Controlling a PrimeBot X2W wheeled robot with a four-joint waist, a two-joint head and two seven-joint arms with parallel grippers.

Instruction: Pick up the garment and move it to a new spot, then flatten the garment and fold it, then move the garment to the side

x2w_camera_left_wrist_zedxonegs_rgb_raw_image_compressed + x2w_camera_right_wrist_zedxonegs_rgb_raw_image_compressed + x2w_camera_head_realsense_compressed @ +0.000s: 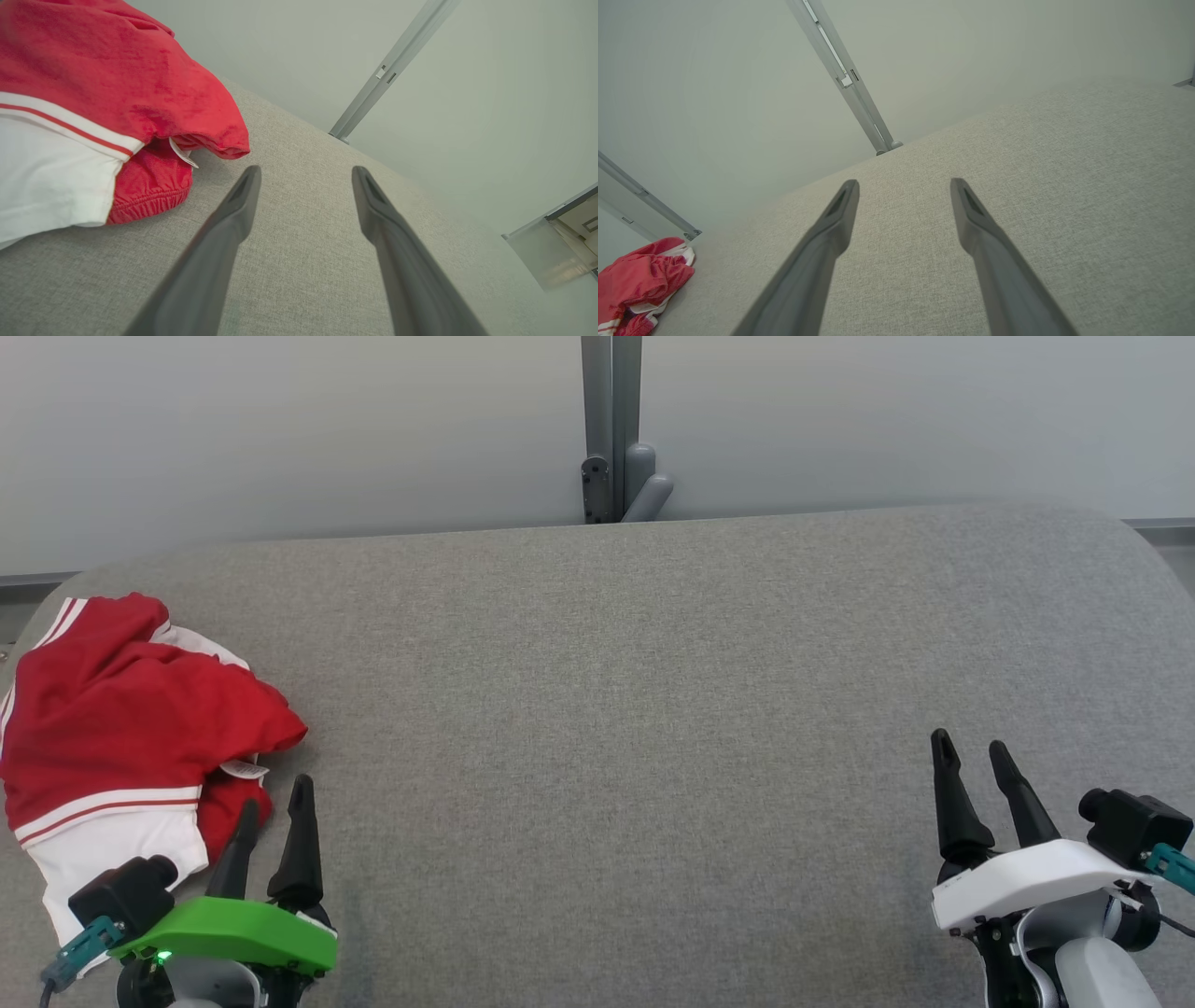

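A red garment (131, 728) with white panels and stripes lies crumpled at the left end of the grey fabric table (607, 709). In the left wrist view the garment (93, 93) bulks at the upper left, and in the right wrist view the garment (640, 284) is a small heap at the lower left. My left gripper (275, 798) is open just to the right of the garment's near edge, with nothing between its fingers. At the lower right my right gripper (971, 747) stands open and empty over bare table, far from the garment.
A pale wall runs behind the table, with a grey metal post and bracket (611, 429) at its middle. The table's far edge curves down at both ends. Bare grey surface stretches between the two grippers.
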